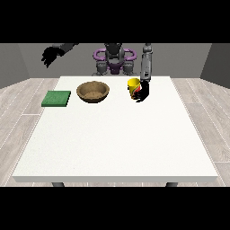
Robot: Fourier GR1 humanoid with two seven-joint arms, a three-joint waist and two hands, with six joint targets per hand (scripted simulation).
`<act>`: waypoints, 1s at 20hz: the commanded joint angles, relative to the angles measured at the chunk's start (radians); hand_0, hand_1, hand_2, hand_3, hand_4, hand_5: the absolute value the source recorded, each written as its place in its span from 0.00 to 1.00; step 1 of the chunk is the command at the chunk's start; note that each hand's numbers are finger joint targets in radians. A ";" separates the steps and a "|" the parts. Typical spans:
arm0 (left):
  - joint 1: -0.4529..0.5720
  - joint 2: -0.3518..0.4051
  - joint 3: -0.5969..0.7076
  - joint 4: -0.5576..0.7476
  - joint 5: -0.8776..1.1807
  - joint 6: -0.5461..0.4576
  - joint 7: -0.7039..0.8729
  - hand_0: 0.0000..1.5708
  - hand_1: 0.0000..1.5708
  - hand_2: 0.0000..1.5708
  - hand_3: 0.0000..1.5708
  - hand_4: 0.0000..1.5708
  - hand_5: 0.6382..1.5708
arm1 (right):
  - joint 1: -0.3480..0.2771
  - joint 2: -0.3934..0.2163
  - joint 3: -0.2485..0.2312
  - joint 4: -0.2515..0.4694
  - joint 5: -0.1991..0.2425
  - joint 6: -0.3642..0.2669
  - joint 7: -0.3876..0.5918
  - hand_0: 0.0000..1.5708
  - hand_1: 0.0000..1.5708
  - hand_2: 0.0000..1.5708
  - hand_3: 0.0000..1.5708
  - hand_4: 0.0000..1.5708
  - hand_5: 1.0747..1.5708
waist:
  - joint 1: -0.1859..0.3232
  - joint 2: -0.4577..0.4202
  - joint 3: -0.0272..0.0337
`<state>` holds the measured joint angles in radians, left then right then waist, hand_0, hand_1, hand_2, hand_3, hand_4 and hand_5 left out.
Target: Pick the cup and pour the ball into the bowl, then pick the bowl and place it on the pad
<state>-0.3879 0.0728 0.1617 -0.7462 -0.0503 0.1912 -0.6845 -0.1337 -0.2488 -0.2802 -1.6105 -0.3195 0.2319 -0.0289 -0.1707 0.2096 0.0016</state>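
While the robot [114, 57] stands small behind the far edge of the white table [117, 143], its two arms are doing quite different things; the hand at the view's right [143, 92] is low over the table and pressed against the yellow cup [133, 85], with dark fingers wrapped round the cup's right and front side, so it is clamped on the cup; the cup stands upright, its open rim showing, on the far part of the table, right of centre; whether a ball lies inside it cannot be told from this view; the grey forearm [145, 66] comes almost straight down to that hand; the hand at the view's left [48, 56] is raised high, off the table's far left corner, touching nothing; its fingers hang down loosely spread and hold nothing; the brown bowl [93, 91] sits upright on the table just left of the cup, apart from it, its hollow open to view; the green pad [56, 98] lies flat near the table's left edge, beside the bowl but not touching it; bowl, pad and cup form a rough row across the far side; grey plank floor [22, 103] surrounds the table.
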 commanded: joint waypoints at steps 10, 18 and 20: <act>-0.119 -0.040 -0.168 0.042 -0.244 0.278 0.225 0.82 0.82 1.00 1.00 0.90 0.87 | -0.022 -0.126 -0.121 0.195 -0.092 0.076 0.074 0.00 0.00 0.00 0.21 0.41 0.99 | 0.050 -0.180 0.0006; -0.258 0.035 -0.421 0.189 -0.685 0.501 0.567 0.86 0.86 1.00 1.00 0.93 0.96 | -0.012 -0.122 -0.097 0.261 -0.079 0.103 0.078 0.00 0.00 0.00 0.10 0.43 0.98 | 0.032 -0.251 0.0044; -0.319 -0.021 -0.472 0.218 -0.763 0.496 0.707 0.86 0.86 1.00 1.00 0.93 0.96 | -0.034 -0.163 -0.144 0.325 -0.108 0.110 0.094 0.00 0.00 0.00 0.05 0.43 0.98 | 0.049 -0.269 0.0029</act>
<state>-0.6297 0.0714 -0.2166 -0.5854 -0.6554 0.6463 -0.1632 -0.1584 -0.3778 -0.3880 -1.3540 -0.4087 0.3231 0.0648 -0.1305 -0.0318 0.0058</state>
